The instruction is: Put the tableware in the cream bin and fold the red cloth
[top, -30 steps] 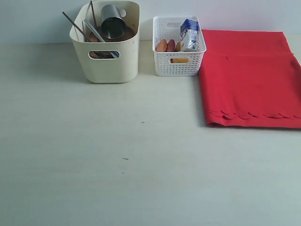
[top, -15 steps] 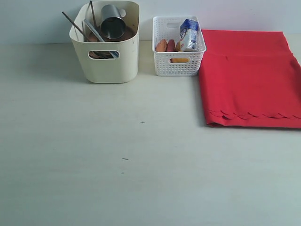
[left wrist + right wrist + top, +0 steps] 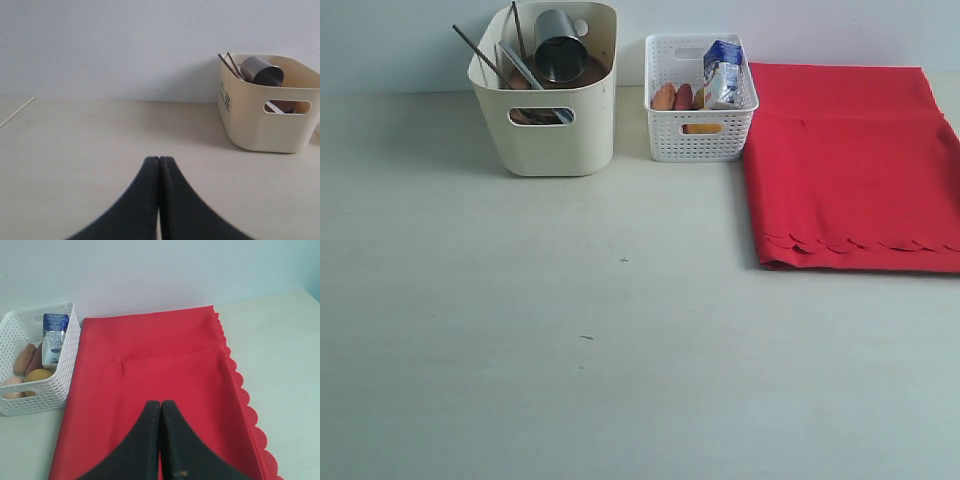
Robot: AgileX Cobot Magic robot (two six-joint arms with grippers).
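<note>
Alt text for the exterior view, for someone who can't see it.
A folded red cloth lies right of a white lattice basket of food on a pale table. Further left, a cream bin holds a steel cup and chopsticks.

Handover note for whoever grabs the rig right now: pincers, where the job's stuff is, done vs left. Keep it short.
Left pincer: shut, empty, facing the cream bin.
Right pincer: shut, empty, facing the red cloth.
Cream bin holds the steel cup, chopsticks and knife. Something brown shows through its handle hole; the rest is hidden.
Red cloth lies flat and folded in layers, right beside the white basket of food.
Done: tableware binned as far as visible, cloth folded.
Left: probably nothing. Check whether another fold is wanted.
</note>
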